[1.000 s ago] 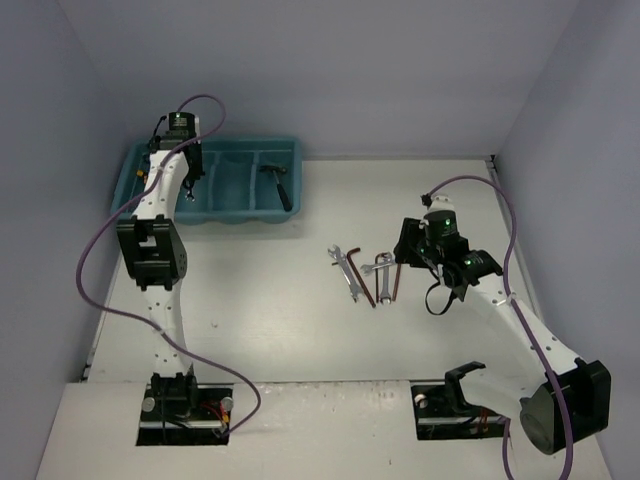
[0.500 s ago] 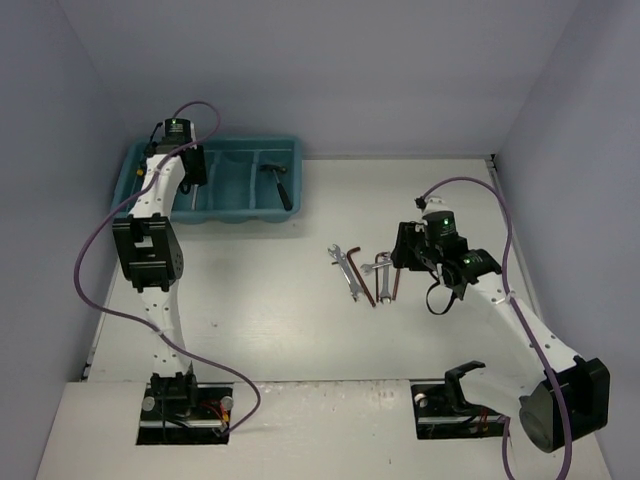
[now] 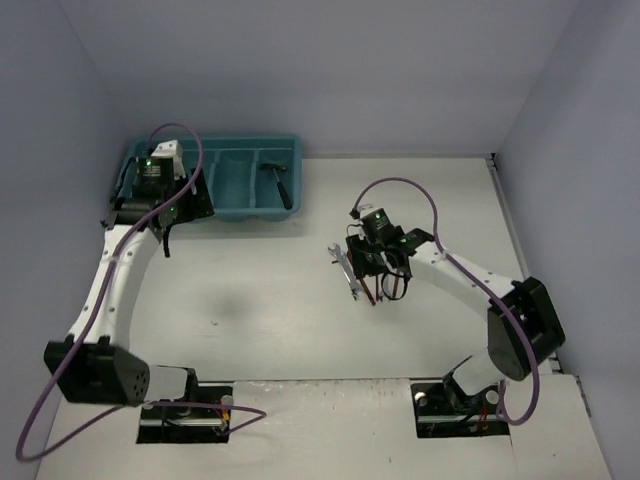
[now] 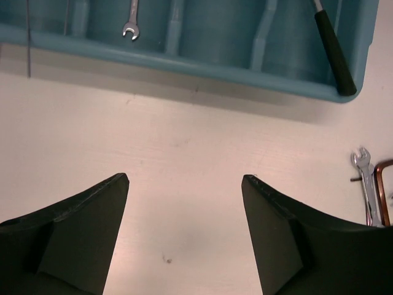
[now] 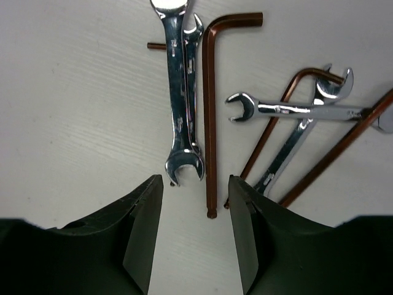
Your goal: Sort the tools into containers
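The teal tray (image 3: 292, 150) of containers stands at the back left. A dark-handled hammer (image 3: 277, 184) lies in its right compartment, and a small silver wrench (image 4: 131, 21) lies in another. My left gripper (image 4: 185, 181) hangs open and empty over bare table just in front of the tray wall (image 4: 202, 64); in the top view it is the left gripper (image 3: 168, 232). On the table, silver wrenches (image 5: 181, 98) and dark red L-shaped keys (image 5: 210, 123) lie in a loose cluster (image 3: 350, 268). My right gripper (image 5: 195, 184) is open directly above them, its tips flanking the near ends of a wrench and a key.
More crossed wrenches (image 5: 295, 110) and keys (image 5: 334, 147) lie to the right of my right gripper. The cluster's edge also shows at the far right of the left wrist view as a wrench (image 4: 365, 184). Grey walls close in the table on three sides.
My left gripper has opened and drawn back from over the tray to the table in front of it. My right arm has swung left, bringing its gripper over the tool cluster.
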`<state>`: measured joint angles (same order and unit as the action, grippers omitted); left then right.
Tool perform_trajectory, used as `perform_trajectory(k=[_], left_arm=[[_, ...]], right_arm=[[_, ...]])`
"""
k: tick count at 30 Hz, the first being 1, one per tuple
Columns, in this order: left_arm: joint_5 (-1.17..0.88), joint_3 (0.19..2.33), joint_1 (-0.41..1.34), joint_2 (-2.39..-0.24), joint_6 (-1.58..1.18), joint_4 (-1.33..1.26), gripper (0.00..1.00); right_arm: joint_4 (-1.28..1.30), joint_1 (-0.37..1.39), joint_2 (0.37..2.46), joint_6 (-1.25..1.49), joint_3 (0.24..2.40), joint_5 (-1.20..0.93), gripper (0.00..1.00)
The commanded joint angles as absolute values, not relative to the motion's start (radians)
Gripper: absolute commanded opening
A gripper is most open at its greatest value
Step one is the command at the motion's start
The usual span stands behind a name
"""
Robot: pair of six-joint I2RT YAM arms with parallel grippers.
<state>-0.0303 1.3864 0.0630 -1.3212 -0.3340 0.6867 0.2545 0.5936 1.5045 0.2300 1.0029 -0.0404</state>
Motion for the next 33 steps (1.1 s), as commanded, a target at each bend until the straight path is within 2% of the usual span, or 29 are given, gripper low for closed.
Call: perform_trajectory(k=[1,10,18,25,30,33], left_arm=[[-0.043,1.291,0.055,-1.183,-0.302,0.680,0.72],[-0.096,1.165,0.055,-1.010,-0.322,0.734,0.72],[-0.093,1.173,0.055,-0.980,-0.308,0.770,0.72],[-0.100,1.164,0.055,-0.977,-0.320,0.770,0.72],[-0.120,1.160,0.055,-0.977,-0.339,0.769,0.72],[-0.145,1.168,0.056,-0.975,-0.360,0.769,0.72]], right_arm=[[0.230,0.600,1.590,0.161,1.123,-0.005,0.44],[0.229,0.632,1.807,0.133,1.242,-0.029,0.43],[0.228,0.670,1.926,0.138,1.295,0.023,0.39],[0.227,0.685,1.961,0.148,1.307,0.087,0.21],[0.227,0.691,1.957,0.153,1.304,0.123,0.00],[0.228,0.698,1.919,0.156,1.312,0.124,0.00]])
